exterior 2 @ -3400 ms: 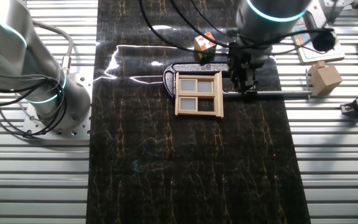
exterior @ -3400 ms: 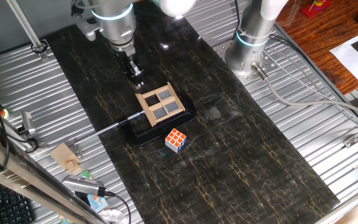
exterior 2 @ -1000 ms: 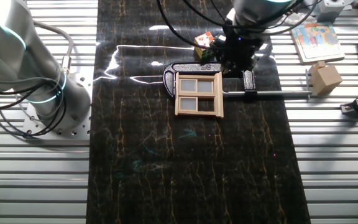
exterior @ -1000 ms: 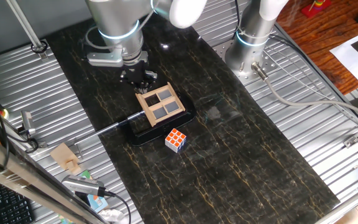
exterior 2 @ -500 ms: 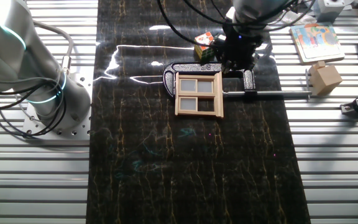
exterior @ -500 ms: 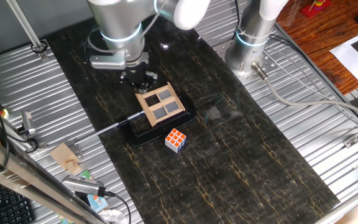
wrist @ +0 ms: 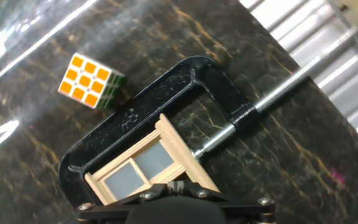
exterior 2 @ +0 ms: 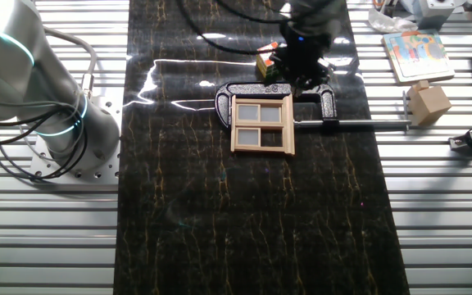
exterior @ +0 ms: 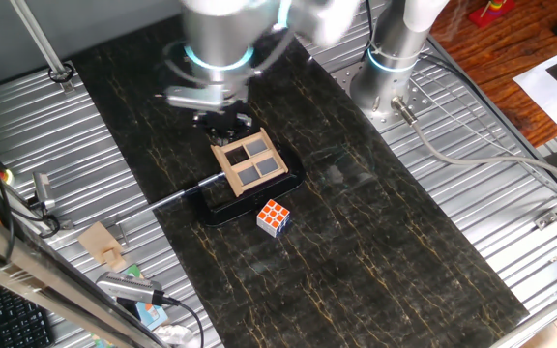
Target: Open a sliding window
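Note:
The sliding window (exterior: 249, 161) is a small tan wooden frame with three grey panes and one open gap. It lies flat in a glossy black C-clamp (exterior: 222, 206) on the dark table. It also shows in the other fixed view (exterior 2: 260, 123) and in the hand view (wrist: 143, 165). My gripper (exterior: 231, 125) hangs just over the window's far edge; in the other fixed view it (exterior 2: 295, 79) is above the frame's top right corner. In the hand view my gripper (wrist: 176, 185) has its fingertips pressed together over the frame's edge, with nothing seen between them. The arm is motion-blurred.
A Rubik's cube (exterior: 274, 217) sits next to the clamp, also in the hand view (wrist: 89, 81). The clamp's steel screw (exterior 2: 359, 124) sticks out sideways. A second arm's base (exterior 2: 64, 123) stands on the slatted metal. A small wooden block (exterior 2: 428, 102) lies off the mat.
My gripper has moved from beside the window's edge and the clamp screw along the frame toward the Rubik's cube side, and the wrist has turned. The window has not visibly moved.

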You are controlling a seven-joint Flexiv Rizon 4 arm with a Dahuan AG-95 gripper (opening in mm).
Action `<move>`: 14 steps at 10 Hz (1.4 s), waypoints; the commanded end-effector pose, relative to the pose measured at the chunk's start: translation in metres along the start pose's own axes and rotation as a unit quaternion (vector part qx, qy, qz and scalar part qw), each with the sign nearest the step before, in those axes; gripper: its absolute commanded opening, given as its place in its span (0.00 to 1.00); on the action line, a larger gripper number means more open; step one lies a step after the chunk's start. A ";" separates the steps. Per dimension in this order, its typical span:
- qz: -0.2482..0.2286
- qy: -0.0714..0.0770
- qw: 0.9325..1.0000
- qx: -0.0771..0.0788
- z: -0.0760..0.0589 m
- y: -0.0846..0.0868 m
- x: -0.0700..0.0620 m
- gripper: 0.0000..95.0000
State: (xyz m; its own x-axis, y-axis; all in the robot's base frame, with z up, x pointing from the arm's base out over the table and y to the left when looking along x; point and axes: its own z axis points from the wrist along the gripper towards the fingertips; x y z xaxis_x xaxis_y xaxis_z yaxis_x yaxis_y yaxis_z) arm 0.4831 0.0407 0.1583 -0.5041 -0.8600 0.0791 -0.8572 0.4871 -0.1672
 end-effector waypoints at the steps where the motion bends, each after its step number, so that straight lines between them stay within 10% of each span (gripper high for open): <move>1: -0.027 0.012 0.999 0.030 0.001 -0.002 -0.001 0.00; 6: -0.085 -0.022 0.996 -0.016 0.001 -0.002 -0.001 0.00; 14: -0.095 -0.021 0.995 -0.027 0.001 -0.002 -0.001 0.00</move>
State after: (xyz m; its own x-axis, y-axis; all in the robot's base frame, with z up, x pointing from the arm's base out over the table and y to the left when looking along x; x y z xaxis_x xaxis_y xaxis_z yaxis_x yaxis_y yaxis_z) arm 0.4864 0.0419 0.1577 -0.3351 -0.9400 0.0634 -0.9390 0.3278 -0.1041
